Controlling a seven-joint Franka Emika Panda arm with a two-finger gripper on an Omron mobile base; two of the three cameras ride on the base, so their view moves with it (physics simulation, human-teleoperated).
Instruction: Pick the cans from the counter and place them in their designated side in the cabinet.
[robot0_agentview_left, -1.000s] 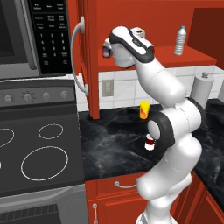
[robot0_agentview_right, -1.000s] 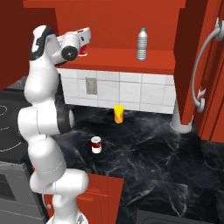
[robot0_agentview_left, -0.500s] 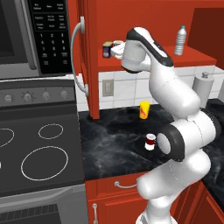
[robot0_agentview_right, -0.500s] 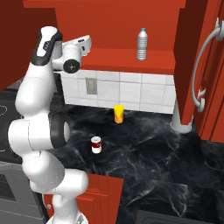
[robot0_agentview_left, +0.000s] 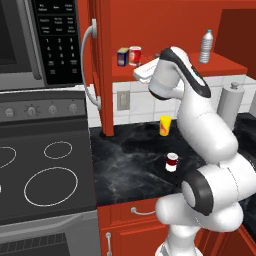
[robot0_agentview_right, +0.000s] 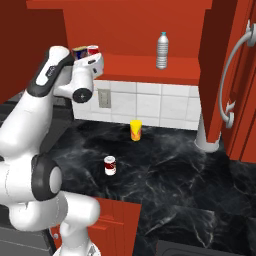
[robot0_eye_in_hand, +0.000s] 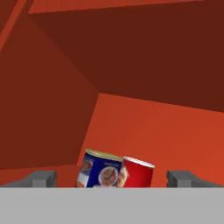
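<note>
Gripper (robot0_eye_in_hand: 111, 179) with fingers spread wide and empty before red can (robot0_agentview_left: 135, 55) on cabinet shelf (robot0_agentview_left: 165, 67) — careless withdrawal could topple it against blue-and-yellow box (robot0_agentview_left: 123, 57).

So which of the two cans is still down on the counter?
The dark maroon can with the white band; the bright red can stands on the cabinet shelf beside the blue-and-yellow box.

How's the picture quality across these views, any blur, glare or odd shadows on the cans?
Left base view: sharp, evenly lit, the red can on the cabinet shelf crisp, no glare. Right base view: equally sharp; the maroon can casts only a faint shadow on the counter. Hand view: softer and coarser, the blue-and-yellow box label smeared, cabinet interior shaded darker toward the top.
</note>
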